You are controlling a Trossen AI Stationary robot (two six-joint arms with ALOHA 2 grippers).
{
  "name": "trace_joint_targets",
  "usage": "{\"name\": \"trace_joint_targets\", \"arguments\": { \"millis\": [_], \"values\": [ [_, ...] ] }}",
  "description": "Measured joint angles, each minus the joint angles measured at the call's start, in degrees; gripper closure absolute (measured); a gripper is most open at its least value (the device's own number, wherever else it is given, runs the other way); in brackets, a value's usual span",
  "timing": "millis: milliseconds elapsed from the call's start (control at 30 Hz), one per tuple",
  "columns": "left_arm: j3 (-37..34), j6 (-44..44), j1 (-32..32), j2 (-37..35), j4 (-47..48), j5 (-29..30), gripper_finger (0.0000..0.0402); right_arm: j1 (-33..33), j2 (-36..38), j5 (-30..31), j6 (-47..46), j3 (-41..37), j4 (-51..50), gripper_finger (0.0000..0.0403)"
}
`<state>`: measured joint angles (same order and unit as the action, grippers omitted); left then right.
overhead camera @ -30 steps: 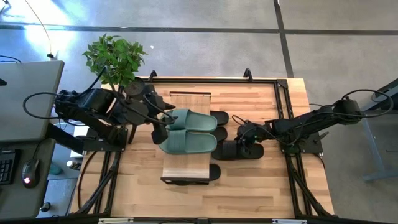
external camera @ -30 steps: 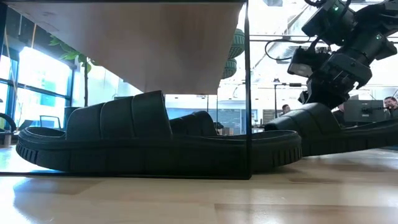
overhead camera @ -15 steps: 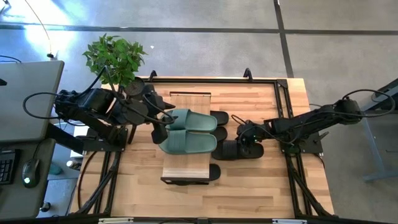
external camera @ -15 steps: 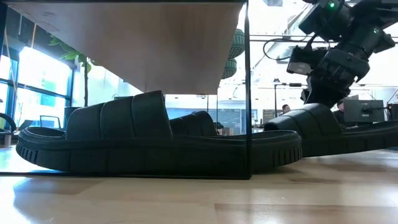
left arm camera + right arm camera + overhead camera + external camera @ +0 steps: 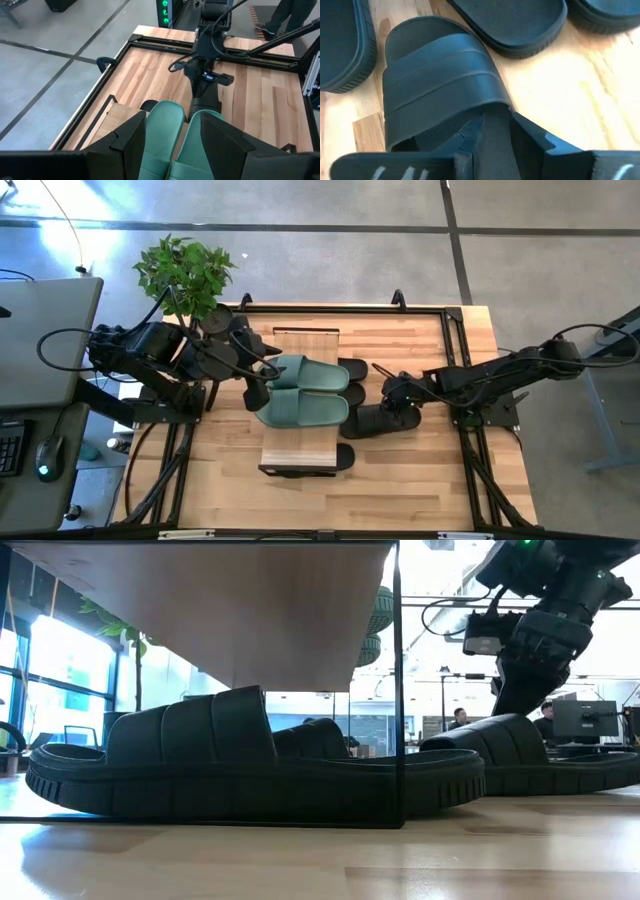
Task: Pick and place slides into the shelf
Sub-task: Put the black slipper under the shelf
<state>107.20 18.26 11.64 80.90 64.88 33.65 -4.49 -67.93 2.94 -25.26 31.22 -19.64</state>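
Black slide [image 5: 377, 420] lowered flat, right end effector [image 5: 398, 402] at its strap

The long low shelf with a light wood plank top [image 5: 300, 340] carries two sage green rubber slides [image 5: 305, 390] across its middle, leaving bare plank at both ends. Beneath it, black rubber slides [image 5: 230, 765] fill the gap. A leafy potted plant [image 5: 185, 272] crowds the table's far left corner; the near tabletop lies open
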Motion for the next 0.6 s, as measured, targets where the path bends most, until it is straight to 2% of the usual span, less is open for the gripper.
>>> {"name": "trace_joint_targets", "arguments": {
  "millis": [167, 367, 600],
  "values": [
    [0.0, 0.0, 0.0, 0.0, 0.0, 0.0, 0.0229, 0.0, 3.8, 0.0, -3.1, 0.0, -3.6, 0.0322],
    [0.0, 0.0, 0.0, 0.0, 0.0, 0.0, 0.0229, 0.0, 12.2, 0.6, -9.6, 0.0, -11.4, 0.0324],
    [0.0, 0.0, 0.0, 0.0, 0.1, 0.0, 0.0229, 0.0, 20.6, 4.0, -26.6, 4.4, -33.4, 0.0343]
  ]
}}
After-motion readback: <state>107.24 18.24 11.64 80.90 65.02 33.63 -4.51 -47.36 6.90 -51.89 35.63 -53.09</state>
